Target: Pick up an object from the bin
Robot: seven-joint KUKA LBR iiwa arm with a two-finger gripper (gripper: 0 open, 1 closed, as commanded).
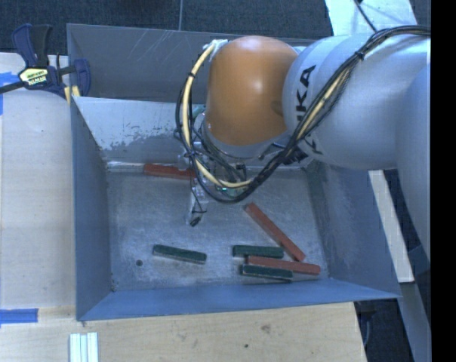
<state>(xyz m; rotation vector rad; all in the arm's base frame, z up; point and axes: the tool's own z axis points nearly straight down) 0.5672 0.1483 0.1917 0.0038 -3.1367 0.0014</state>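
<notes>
Grey metal forms the bin [90,202], and most of its floor is bare. The silver arm [364,104] reaches in from the right. Its round orange cover [247,89] hangs over the back half of the bin, with yellow and black cables [189,111] looped round it. Below the cover the hand [195,214] points down over a bare patch of floor, a little left of the middle; whether it is spread or pressed together cannot be told. The nearest thing is a red-brown stick [166,170]. It lies flat along the foot of the back wall, just behind and to the left of the hand, with its right end hidden under the wrist. A long red stick [273,232] lies slantwise to the hand's right. A dark green stick [179,254] lies in front of the hand, near the front wall. Toward the front right corner a second green stick [258,252], a long red stick [285,265] and a third green stick [267,274] lie close together, well apart from the hand.
</notes>
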